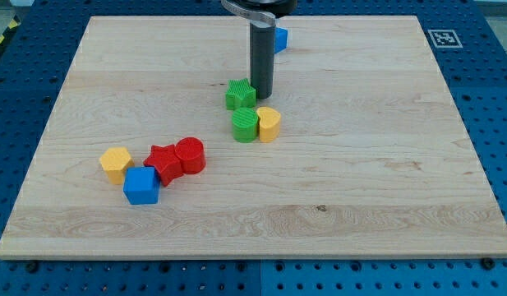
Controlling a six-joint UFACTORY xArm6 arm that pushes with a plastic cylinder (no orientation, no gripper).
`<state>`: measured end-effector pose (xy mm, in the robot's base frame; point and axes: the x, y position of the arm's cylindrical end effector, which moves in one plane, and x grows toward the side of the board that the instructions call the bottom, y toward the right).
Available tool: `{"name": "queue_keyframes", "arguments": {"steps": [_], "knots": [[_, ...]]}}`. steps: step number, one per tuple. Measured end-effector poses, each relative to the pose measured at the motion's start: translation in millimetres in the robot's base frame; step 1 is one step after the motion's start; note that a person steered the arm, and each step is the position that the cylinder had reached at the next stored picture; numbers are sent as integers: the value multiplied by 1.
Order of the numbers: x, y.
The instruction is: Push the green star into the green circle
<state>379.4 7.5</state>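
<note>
The green star (pixel 240 94) lies near the board's upper middle. The green circle (pixel 246 125) lies just below it, nearly touching it. A yellow heart-shaped block (pixel 269 123) touches the green circle's right side. My tip (pixel 262 91) is down on the board at the green star's right edge, touching or almost touching it, and just above the yellow block.
A blue block (pixel 280 38) shows partly behind the rod at the view's top. At lower left lie a yellow hexagon (pixel 116 163), a blue block (pixel 142 185), a red star (pixel 163 162) and a red cylinder (pixel 190 155). The wooden board (pixel 360 181) has blue table around it.
</note>
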Motion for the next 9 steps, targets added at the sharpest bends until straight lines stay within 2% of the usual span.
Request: {"name": "queue_keyframes", "arguments": {"steps": [1,2,3,4,9], "knots": [[-45,-17],[-59,-46],[-59,-91],[-59,-105],[-32,-112]]}}
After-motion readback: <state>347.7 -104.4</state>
